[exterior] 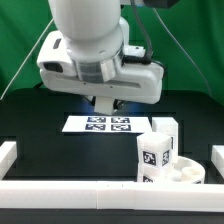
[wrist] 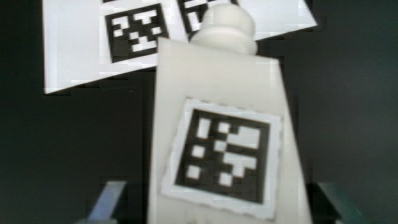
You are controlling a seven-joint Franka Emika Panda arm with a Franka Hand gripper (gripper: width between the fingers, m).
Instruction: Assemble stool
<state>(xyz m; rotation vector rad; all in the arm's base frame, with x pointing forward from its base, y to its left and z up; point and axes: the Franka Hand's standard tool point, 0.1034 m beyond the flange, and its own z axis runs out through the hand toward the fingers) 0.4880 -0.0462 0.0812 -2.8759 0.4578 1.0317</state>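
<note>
Closest to the lens, in the wrist view: one white blocky leg (wrist: 217,130), filling most of the picture, with its narrow peg end (wrist: 222,25) pointing away from the camera. The gripper (wrist: 221,205) is clamped on it, a grey finger (wrist: 112,200) pressed against each long side near the blunt end. My guess is that holding it low leaves the peg free to enter a socket. In the exterior view the arm (exterior: 95,50) hangs over the far edge of the marker board (exterior: 97,124), so the leg is up in the air there. The wrist hides most of it from that side. The round seat (exterior: 185,172) lies on the black table (exterior: 40,130) at the exterior view's lower right, well apart from the gripper and up against the front rail (exterior: 70,190). Two more legs (exterior: 153,155) stand upright at the seat, apparently in their sockets, though I cannot tell whether they are screwed home. An open socket faces upward, probably for the carried leg. There is no brand, word or numeral to read anywhere. The only markings are square black-and-white tags: one (wrist: 226,150) on the held leg's broad face, more on the standing legs, and several on the marker board. These look like tracking aids for the cameras.
</note>
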